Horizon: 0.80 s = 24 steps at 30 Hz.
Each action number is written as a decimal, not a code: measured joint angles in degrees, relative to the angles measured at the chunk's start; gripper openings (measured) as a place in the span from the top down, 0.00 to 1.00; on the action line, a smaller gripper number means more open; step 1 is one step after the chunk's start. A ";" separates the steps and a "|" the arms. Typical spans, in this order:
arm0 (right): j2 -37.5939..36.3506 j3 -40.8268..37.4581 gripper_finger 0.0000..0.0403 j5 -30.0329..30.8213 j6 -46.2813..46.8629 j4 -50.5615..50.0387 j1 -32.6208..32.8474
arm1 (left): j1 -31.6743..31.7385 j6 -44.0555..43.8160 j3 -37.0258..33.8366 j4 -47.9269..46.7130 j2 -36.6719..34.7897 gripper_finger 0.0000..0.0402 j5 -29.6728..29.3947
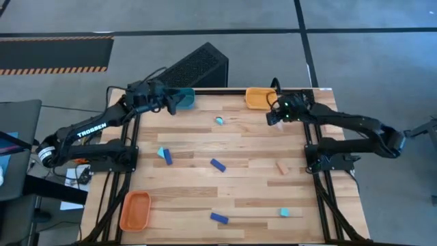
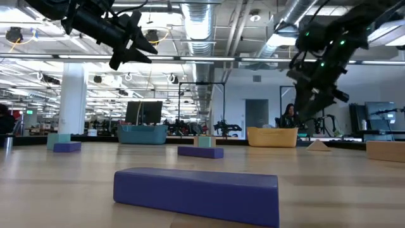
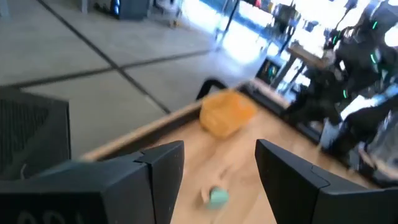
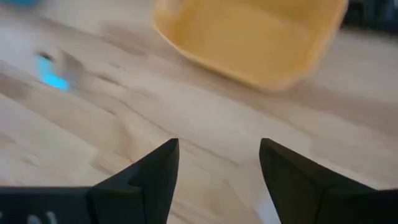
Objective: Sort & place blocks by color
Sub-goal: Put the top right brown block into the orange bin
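My left gripper [image 1: 174,104] [image 3: 219,152] is open and empty, raised beside the teal tray [image 1: 186,97] at the far edge. My right gripper [image 1: 272,116] [image 4: 219,149] is open and empty, just near of the yellow tray [image 1: 257,98] [image 4: 249,37]. On the table lie a cyan block [image 1: 219,121] [image 3: 217,196] [image 4: 53,74] between the grippers, a cyan block touching a blue one [image 1: 164,155], a blue bar [image 1: 218,165], a tan piece [image 1: 282,167], a second blue bar [image 1: 219,218] [image 2: 196,193] and another cyan block [image 1: 284,212].
An orange tray [image 1: 135,210] sits at the near left corner. A black box [image 1: 198,67] stands behind the table's far edge. The arm bases [image 1: 113,154] [image 1: 331,156] stand at the left and right edges. The low view shows the room behind.
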 joint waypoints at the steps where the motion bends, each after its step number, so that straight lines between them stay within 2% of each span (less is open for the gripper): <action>1: 1.75 0.91 0.38 -0.37 -1.42 -0.86 -0.81 | -1.14 0.00 0.00 -1.31 0.00 0.53 -1.74; 5: 7.94 5.85 0.38 -1.06 -10.35 -6.99 -2.17 | -5.39 -0.67 0.00 -4.33 0.02 0.53 -9.08; 9: 12.78 9.25 0.38 -1.30 -16.66 -13.19 -2.41 | -7.84 -1.22 0.00 -3.97 0.02 0.53 -11.84; 14: 16.57 9.00 0.38 -5.01 -23.62 -15.93 -2.12 | -9.10 -0.79 0.00 -3.96 0.00 0.53 -12.90; 18: 19.32 8.46 0.38 -4.69 -27.01 -15.31 -2.48 | -9.96 -1.24 0.00 -4.17 0.00 0.53 -13.61; 24: 24.38 8.44 0.38 -4.26 -27.34 -14.03 -3.87 | -10.95 -1.22 0.00 -4.19 0.00 0.53 -15.17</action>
